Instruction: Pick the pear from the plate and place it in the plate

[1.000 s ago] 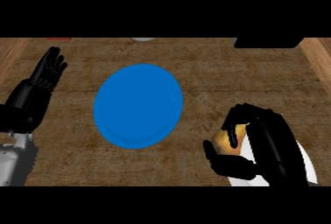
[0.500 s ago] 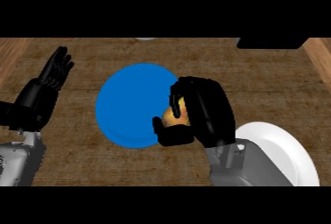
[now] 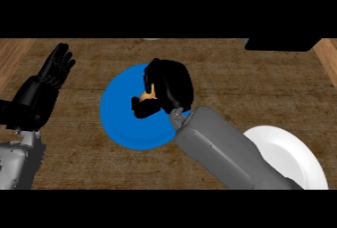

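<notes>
Only a small orange-yellow patch of the pear (image 3: 149, 94) shows, inside my right hand (image 3: 168, 87), whose fingers and thumb curl round it. That hand hangs over the middle of the blue plate (image 3: 121, 120), its grey forearm crossing the plate's right rim. The white plate (image 3: 293, 153) lies at the lower right with nothing on its visible part; the forearm covers its left side. At the left edge my left hand (image 3: 46, 87) rests open, fingers up, apart from both plates.
A black object (image 3: 280, 43) sits at the back right. Pale wooden strips (image 3: 328, 55) border the dark counter at right and at the upper left. A small pale thing (image 3: 151, 39) peeks in at the top edge.
My right hand carried the pear from the white plate at the lower right leftward and away from me, ending over the blue plate. The left hand has hardly moved.
</notes>
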### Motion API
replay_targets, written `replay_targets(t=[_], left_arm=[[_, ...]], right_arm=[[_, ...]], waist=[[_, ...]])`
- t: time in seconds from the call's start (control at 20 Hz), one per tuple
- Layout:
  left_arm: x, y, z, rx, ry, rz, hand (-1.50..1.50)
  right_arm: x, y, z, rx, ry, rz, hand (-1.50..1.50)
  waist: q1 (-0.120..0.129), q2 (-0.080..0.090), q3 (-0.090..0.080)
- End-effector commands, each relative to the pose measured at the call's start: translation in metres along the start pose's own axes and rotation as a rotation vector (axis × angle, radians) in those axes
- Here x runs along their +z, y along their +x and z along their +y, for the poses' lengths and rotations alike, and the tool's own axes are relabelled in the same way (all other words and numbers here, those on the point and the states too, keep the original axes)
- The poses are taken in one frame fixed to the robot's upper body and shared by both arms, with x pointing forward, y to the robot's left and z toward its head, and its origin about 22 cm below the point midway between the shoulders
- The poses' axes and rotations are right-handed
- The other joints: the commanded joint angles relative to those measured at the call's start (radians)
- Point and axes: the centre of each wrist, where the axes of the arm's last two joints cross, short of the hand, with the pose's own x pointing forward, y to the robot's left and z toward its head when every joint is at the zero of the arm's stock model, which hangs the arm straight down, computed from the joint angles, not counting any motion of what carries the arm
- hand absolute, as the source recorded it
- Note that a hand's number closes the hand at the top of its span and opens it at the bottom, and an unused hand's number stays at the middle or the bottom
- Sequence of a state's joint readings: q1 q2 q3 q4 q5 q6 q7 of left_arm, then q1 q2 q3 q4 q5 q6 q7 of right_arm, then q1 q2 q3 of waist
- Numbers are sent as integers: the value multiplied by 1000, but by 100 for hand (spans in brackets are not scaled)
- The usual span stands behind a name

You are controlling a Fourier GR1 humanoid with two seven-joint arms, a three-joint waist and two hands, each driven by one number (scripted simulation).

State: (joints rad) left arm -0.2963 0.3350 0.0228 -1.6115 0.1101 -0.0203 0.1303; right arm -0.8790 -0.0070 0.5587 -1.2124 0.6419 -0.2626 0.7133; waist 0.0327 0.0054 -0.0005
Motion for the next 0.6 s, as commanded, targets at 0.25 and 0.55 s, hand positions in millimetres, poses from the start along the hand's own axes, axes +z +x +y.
replay_targets(t=[0.25, 0.55], left_arm=[[-17, 5, -9, 0, -34, -27, 0], [-15, -1, -20, 16, -71, -39, 0]], right_arm=[[-45, -1, 26, 118, 42, 64, 150], [-46, -27, 40, -21, 10, 185, -150]], waist=[[39, 13, -1], [72, 21, 0]])
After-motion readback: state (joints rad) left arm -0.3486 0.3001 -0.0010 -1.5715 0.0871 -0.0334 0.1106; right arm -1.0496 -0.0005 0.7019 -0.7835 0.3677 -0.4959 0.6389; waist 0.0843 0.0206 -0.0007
